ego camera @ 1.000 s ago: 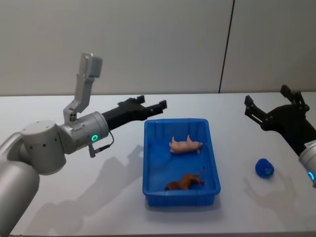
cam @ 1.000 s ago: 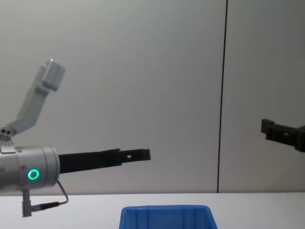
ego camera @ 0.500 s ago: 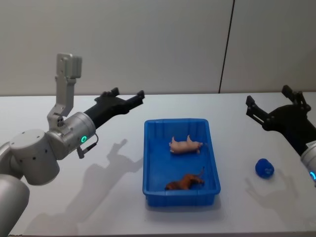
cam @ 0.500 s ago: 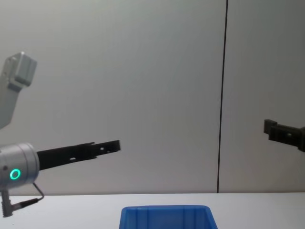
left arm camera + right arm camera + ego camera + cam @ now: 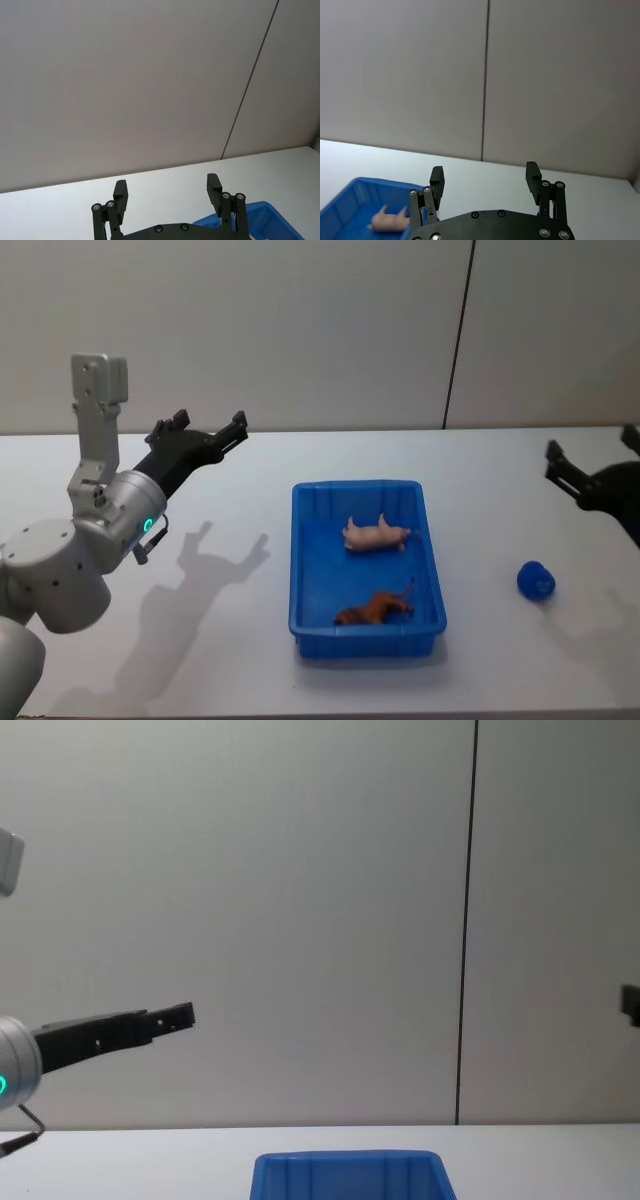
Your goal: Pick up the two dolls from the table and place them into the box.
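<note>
The blue box (image 5: 300,570) sits mid-table on the white table (image 5: 220,640). Two dolls lie inside it: a pale pink one (image 5: 377,534) toward the far end and a brown one (image 5: 375,609) near the front wall. My left gripper (image 5: 210,420) hovers open and empty, raised well to the left of the box; its wrist view shows the spread left gripper (image 5: 167,185) and a box corner (image 5: 270,220). My right gripper (image 5: 590,445) hangs open at the right edge. The right gripper (image 5: 485,172) looks toward the box (image 5: 350,200) and the pink doll (image 5: 390,220).
A small blue rounded object (image 5: 536,581) lies on the table right of the box. A grey wall with a dark vertical seam (image 5: 458,340) stands behind the table. The chest view catches the box rim (image 5: 345,1160) and the left gripper's fingers (image 5: 170,1017).
My left gripper has drawn back from above the box's far left corner to the left. My right gripper has pulled away toward the right edge. Both dolls stay in the box.
</note>
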Controlling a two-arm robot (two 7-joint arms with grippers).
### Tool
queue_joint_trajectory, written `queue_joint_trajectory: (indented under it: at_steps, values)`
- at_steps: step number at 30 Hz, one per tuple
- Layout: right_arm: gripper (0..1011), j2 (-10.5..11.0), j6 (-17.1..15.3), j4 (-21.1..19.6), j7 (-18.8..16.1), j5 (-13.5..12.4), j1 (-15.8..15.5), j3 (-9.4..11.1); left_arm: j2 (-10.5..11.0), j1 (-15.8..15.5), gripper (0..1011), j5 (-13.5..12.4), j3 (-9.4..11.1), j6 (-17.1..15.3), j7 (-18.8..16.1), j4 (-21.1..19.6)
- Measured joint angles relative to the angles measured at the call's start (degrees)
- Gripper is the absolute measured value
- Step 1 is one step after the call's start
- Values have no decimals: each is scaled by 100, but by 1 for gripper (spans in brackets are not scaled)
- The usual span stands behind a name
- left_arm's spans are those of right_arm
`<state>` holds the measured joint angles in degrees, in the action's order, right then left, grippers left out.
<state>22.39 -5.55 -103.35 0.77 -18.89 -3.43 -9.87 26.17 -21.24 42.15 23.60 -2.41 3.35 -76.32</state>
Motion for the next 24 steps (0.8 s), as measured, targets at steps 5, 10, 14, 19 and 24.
queue_joint_trajectory:
  at_steps: [5, 10, 14, 19, 24]
  values:
    - [1001, 101, -275, -85, 204, -115, -130, 105, 38, 75, 1001, -21, -19, 91, -217, -84]
    - [1001, 160, -555, -132, 334, -206, -221, 172, 58, 112, 1001, -37, -31, 147, -340, -131]
    - [1001, 181, -796, -144, 411, -279, -273, 206, 73, 139, 1001, -47, -39, 186, -428, -162]
    - [1001, 184, -1139, -133, 494, -371, -316, 230, 82, 158, 1001, -53, -44, 210, -490, -183]
    - [1001, 159, -1450, -65, 552, -439, -324, 237, 89, 171, 1001, -57, -46, 226, -529, -200]
